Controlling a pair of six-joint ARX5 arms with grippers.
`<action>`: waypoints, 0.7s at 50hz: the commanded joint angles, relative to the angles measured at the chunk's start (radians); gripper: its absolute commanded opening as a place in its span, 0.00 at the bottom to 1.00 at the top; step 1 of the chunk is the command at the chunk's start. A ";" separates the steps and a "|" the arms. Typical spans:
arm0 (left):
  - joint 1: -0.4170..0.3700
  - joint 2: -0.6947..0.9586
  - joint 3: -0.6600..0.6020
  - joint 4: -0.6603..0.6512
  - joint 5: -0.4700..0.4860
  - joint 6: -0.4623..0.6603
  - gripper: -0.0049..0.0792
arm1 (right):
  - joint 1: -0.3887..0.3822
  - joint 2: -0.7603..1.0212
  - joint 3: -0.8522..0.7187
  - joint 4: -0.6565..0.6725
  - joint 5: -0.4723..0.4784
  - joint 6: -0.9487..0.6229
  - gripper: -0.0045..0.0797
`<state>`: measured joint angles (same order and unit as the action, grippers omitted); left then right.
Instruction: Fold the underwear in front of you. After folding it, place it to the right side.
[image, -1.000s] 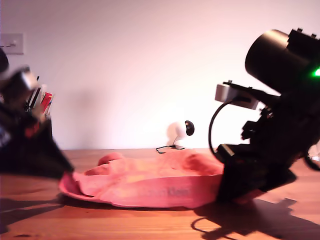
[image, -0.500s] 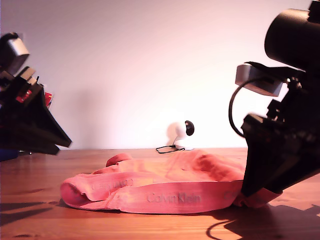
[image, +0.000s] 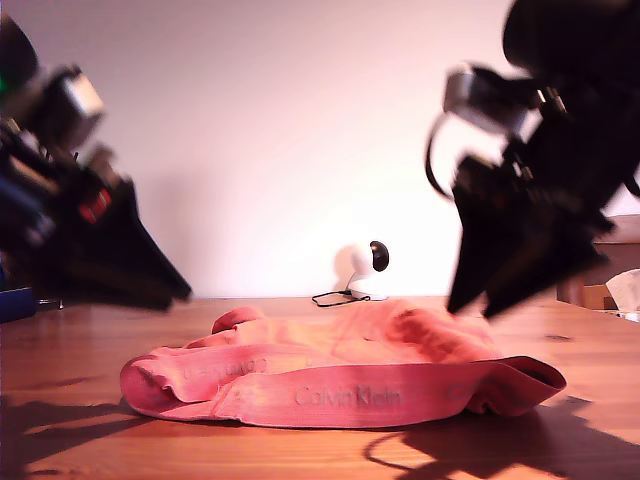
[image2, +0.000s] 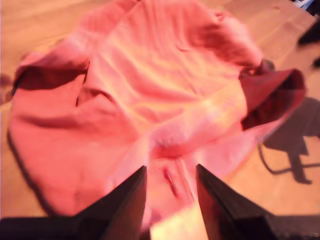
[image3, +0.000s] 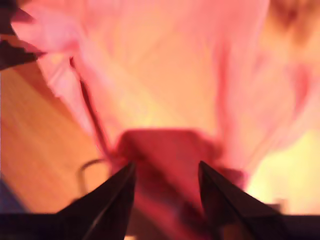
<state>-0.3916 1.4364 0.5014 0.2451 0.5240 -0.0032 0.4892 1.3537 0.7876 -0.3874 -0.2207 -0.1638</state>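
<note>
The underwear (image: 340, 370), a soft coral-red cloth garment, is lying crumpled on the wooden table (image: 90, 450); you are hovering my first gripper (image2: 171, 192) and my second gripper (image3: 166, 187) above it, both empty with jaws parted, so the fold is probably not finished, and next you need to pinch an edge.

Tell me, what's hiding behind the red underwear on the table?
Behind the underwear stands a small white camera with a thin black cable, near the wall. The cloth's bulk hides the strip of table right behind it, so anything lying there can't be seen.

Low tabletop view, two downward wrist views
</note>
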 joint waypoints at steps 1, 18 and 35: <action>-0.013 0.029 -0.007 0.048 0.002 -0.018 0.38 | -0.006 0.003 -0.003 -0.002 0.005 -0.105 0.47; -0.028 0.171 0.068 0.123 0.003 -0.050 0.38 | -0.008 0.034 -0.003 0.005 0.022 -0.502 0.47; -0.028 0.174 0.079 0.127 0.014 -0.051 0.38 | 0.005 0.129 -0.003 -0.010 0.021 -0.614 0.47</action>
<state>-0.4171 1.6108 0.5804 0.3672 0.5301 -0.0502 0.4858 1.4517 0.7883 -0.3958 -0.1989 -0.7639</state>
